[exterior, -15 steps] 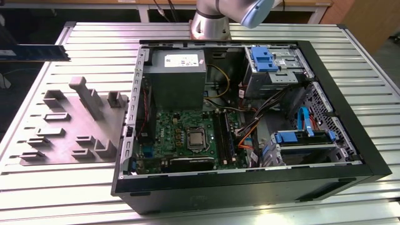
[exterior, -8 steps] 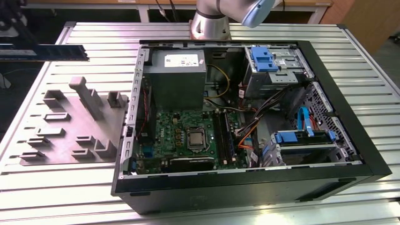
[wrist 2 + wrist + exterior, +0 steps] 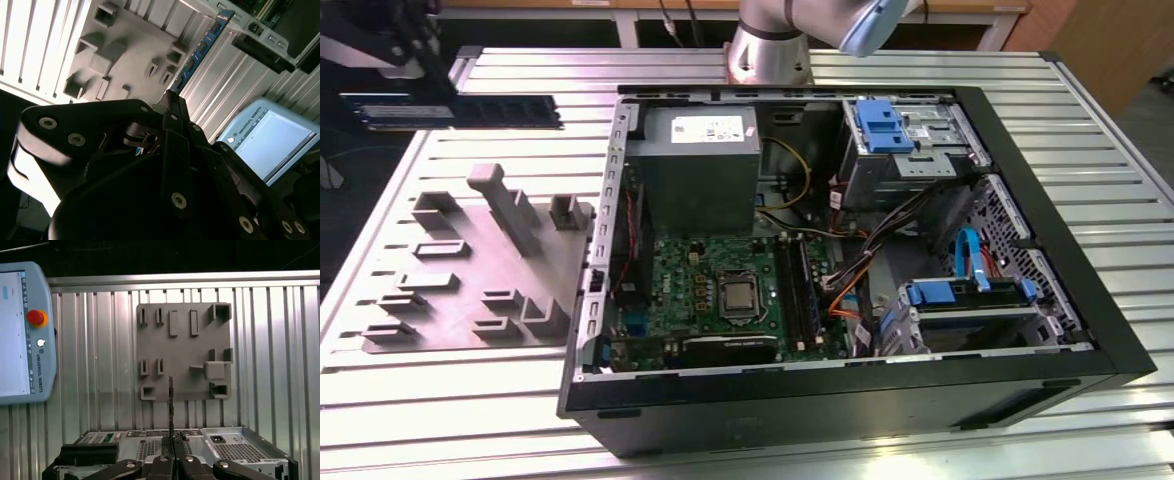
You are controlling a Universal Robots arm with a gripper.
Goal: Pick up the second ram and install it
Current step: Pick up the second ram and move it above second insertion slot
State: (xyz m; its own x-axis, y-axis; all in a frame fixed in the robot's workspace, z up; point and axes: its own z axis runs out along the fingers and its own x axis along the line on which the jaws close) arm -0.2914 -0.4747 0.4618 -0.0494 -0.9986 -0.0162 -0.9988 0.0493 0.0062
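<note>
We see the gripper, jaws clamped on the second ram | ram held level in the air beyond the grey fixture tray | apart from the open computer case on the bench.

The long dark second ram hangs level, held aloft.

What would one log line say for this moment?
gripper: shut on long thin dark green-blue ram stick | place: outside open black computer case | install: not done
</note>
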